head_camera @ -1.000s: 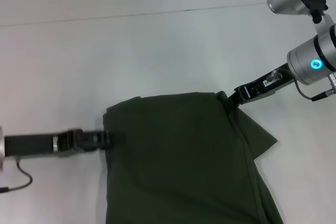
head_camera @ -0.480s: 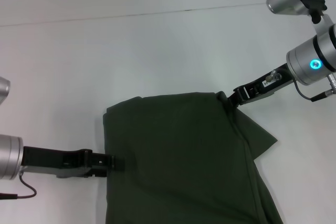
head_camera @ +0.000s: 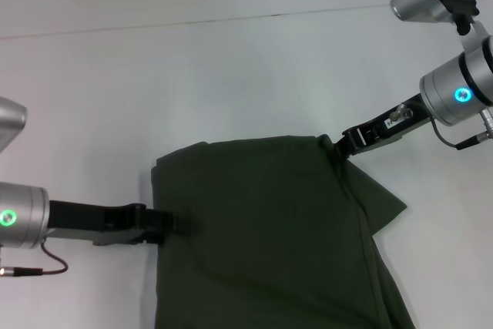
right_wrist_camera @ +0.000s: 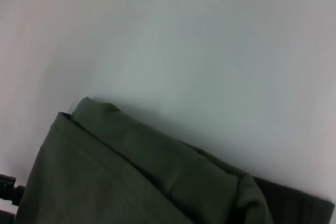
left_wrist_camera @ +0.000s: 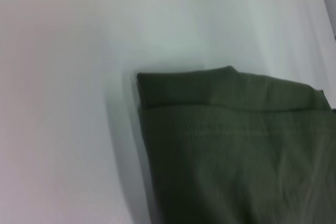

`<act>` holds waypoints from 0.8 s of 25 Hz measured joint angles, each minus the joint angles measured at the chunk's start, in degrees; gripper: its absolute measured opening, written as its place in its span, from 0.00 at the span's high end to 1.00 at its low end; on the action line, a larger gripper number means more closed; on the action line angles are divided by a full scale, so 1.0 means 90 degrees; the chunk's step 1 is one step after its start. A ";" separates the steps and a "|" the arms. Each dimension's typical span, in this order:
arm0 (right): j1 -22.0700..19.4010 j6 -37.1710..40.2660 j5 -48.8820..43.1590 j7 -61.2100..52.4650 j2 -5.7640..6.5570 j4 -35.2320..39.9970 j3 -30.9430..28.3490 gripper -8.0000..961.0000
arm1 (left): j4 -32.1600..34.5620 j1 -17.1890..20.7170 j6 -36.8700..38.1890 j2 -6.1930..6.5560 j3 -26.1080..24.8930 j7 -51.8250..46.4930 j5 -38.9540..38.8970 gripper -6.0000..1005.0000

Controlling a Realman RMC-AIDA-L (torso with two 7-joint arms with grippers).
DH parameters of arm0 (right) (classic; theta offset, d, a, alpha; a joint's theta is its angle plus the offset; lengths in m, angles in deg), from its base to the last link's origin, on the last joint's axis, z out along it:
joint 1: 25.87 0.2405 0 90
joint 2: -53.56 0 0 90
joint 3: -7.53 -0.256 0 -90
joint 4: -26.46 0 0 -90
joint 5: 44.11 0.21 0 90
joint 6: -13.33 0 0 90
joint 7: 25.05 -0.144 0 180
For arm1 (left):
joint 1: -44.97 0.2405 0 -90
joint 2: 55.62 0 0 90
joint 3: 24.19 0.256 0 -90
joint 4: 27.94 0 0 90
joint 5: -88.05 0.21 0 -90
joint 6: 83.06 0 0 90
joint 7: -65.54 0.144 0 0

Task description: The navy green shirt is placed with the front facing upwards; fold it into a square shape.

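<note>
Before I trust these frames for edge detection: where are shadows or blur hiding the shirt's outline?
Head view: navy green shirt outlined crisply, with a soft shadow along its left edge by the left gripper. Left wrist view: the whole frame is soft, shadow beside the fold. Right wrist view: blurred, folds smeared.

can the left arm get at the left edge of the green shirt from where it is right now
Probably yes. The left gripper already sits at the left edge of the navy green shirt, low on the white table, with nothing between them.
</note>
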 joint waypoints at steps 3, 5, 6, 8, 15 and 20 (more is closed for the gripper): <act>-0.0013 0.0022 0.0000 0.0000 0.0000 0.0000 -0.0003 0.95 | -0.0011 -0.0070 -0.0078 -0.0038 0.0066 -0.0013 0.0016 0.37; -0.0014 0.0027 0.0000 0.0000 0.0000 0.0000 -0.0004 0.95 | -0.0048 -0.0129 -0.0120 -0.0055 0.0129 -0.0020 0.0021 0.37; -0.0014 0.0028 0.0000 0.0001 0.0000 0.0000 -0.0005 0.95 | -0.0101 -0.0170 -0.0143 -0.0060 0.0157 -0.0026 0.0023 0.37; -0.0016 0.0033 0.0000 0.0004 0.0000 0.0000 -0.0006 0.95 | -0.0220 -0.0250 -0.0175 -0.0063 0.0203 -0.0036 0.0025 0.37; -0.0018 0.0038 0.0000 0.0008 0.0000 0.0000 -0.0007 0.95 | -0.0270 -0.0317 -0.0129 -0.0039 0.0241 -0.0192 0.0032 0.38; -0.0018 0.0049 0.0000 0.0006 0.0000 0.0000 -0.0007 0.95 | -0.0208 -0.0320 -0.0037 -0.0007 0.0365 -0.0207 0.0082 0.39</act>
